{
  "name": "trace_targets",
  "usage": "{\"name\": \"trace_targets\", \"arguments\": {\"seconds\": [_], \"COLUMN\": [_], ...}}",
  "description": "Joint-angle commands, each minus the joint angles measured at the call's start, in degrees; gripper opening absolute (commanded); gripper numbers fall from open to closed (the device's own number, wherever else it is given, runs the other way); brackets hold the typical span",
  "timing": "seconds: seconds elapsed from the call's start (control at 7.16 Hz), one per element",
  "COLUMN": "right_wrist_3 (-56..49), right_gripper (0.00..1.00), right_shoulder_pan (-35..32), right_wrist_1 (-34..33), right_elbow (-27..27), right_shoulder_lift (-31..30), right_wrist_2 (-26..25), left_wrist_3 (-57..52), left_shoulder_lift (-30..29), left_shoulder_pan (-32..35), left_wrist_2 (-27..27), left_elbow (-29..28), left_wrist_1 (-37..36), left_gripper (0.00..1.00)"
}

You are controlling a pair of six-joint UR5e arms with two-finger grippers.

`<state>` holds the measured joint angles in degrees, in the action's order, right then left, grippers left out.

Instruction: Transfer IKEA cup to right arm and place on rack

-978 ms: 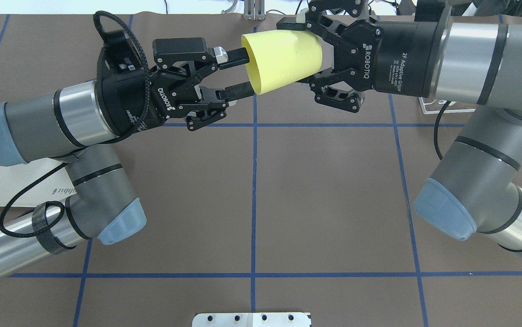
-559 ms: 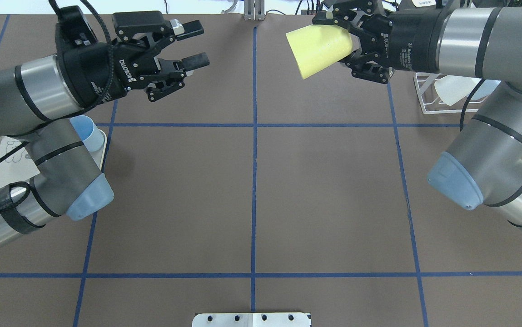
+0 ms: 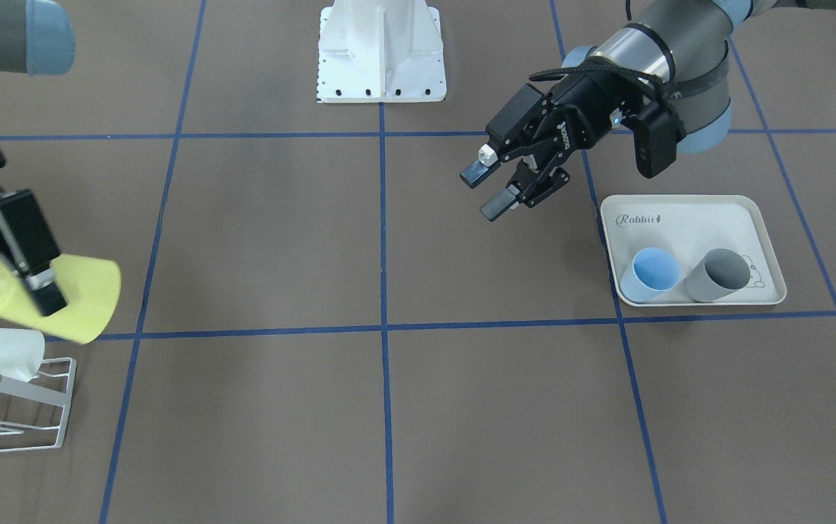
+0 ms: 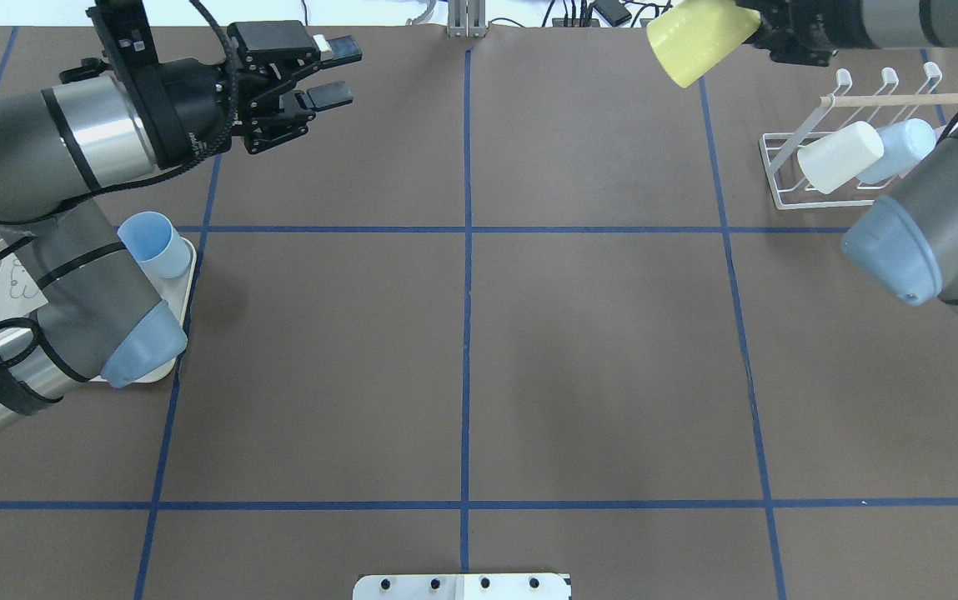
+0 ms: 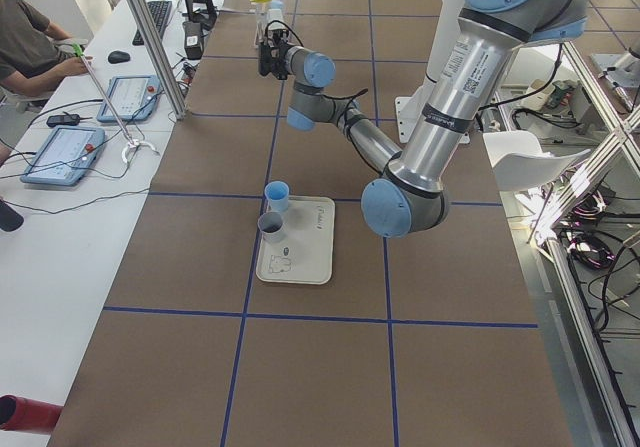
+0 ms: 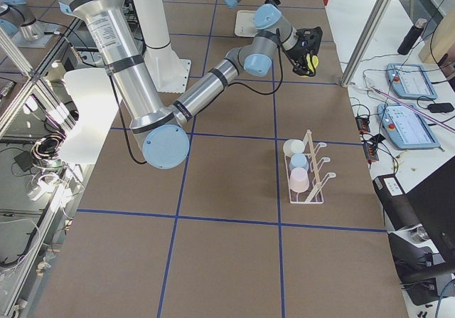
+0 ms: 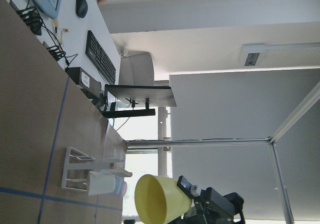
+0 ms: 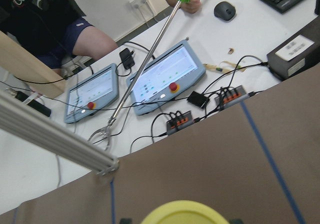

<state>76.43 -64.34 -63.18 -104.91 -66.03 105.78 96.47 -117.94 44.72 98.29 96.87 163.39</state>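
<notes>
The right end effector [image 3: 36, 295] is clamped on the yellow IKEA cup [image 4: 699, 37]. One of its fingers [image 3: 45, 295] lies across the cup's outer wall, and the other is hidden behind the cup. The cup is held on its side above the surface [image 4: 595, 350], at about 1 o'clock in the overhead view, with its mouth turned toward 7 o'clock.

The rack [image 4: 781, 167] stands at 2 o'clock on the surface. The yellow cup hangs at roughly 10 o'clock from it, apart from the prongs and the wooden dowel [image 4: 895, 98]. A white cup [image 4: 839, 157] and a pale blue cup [image 4: 904, 143] already sit tilted on the rack, side by side.

The left end effector [image 4: 335, 72] hovers at 11 o'clock in the overhead view and points toward 3 o'clock. Its fingers are parted by a moderate gap and hold nothing. At 9 o'clock, partly under the left arm, a cream tray [image 3: 687, 202] with a rabbit drawing lies on the surface. A blue cup [image 3: 650, 273] and a grey cup [image 3: 723, 273] stand on it, mouths up and next to each other.
</notes>
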Motion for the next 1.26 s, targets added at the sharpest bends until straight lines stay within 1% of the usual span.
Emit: {"name": "trace_targets", "arguments": {"seconds": [0.0,0.14,0.28,0.42,0.56,0.7,0.84,1.12], "right_wrist_3": [-11.2,-15.7,-16.8,-16.8,-16.8,-16.8,-16.8,-16.8], "right_gripper": [0.0,0.0,0.0,0.0,0.0,0.0,0.0,0.0], "right_shoulder_pan": [-6.3,-7.5,-7.3,-7.1,-5.8,-5.0,-4.0,-3.5], "right_wrist_1": [-1.0,-0.8,-0.6,-0.5,-0.4,-0.4,-0.4,-0.2], "right_elbow": [10.5,14.5,18.1,22.2,24.7,24.9,25.0,24.3], "right_shoulder_lift": [1.2,1.6,2.1,4.9,5.4,5.7,5.7,3.7], "right_wrist_2": [-0.4,-0.5,-0.7,-0.7,-2.2,-3.8,-5.0,-5.4], "left_wrist_3": [-3.2,-3.1,-3.3,-3.3,-3.3,-3.3,-3.2,-3.0], "left_shoulder_lift": [-1.2,-1.4,-1.4,-1.5,-1.5,-1.7,-2.9,-3.3], "left_shoulder_pan": [0.1,-0.2,-0.4,-0.4,-0.5,-0.7,-0.7,-0.7], "left_wrist_2": [-0.3,-0.3,-0.4,-0.4,-0.4,-0.5,-0.6,-0.6], "left_elbow": [0.2,0.0,-0.4,-0.4,-0.5,-0.7,-2.1,-2.4], "left_wrist_1": [-1.8,-1.8,-2.0,-2.1,-2.1,-2.1,-2.0,-2.0], "left_gripper": [0.71,0.71,0.71,0.71,0.71,0.72,0.73,0.73]}}
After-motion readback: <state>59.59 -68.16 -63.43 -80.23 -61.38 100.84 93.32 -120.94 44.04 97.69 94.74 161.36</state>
